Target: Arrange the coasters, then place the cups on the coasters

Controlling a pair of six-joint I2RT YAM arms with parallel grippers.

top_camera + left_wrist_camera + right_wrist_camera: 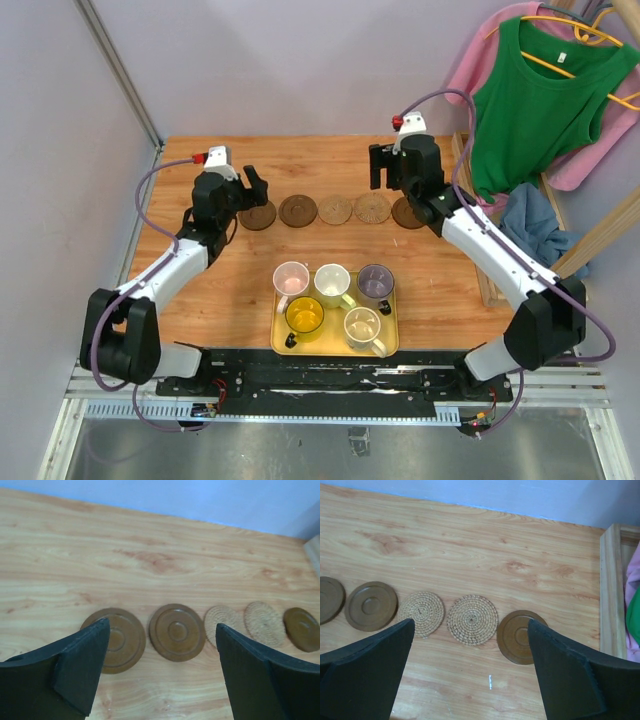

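Observation:
Five coasters lie in a row across the table's middle. From left they are dark brown (258,216), dark brown (298,210), woven tan (335,210), woven tan (372,208) and dark brown (408,213). Five cups stand on the yellow tray (278,345): pink (291,278), cream (332,283), grey-purple (376,282), yellow (304,315) and pale whitish (362,326). My left gripper (161,625) hangs open above the two left brown coasters (176,632), holding nothing. Over the right end of the row, my right gripper (471,622) is open and empty above the right brown coaster (516,636).
A wooden rack (470,215) runs along the table's right edge, with green and pink clothes (540,100) hanging beside it and a blue one lying in a heap. Grey walls close off the back and left. Bare wood lies between the coaster row and the tray.

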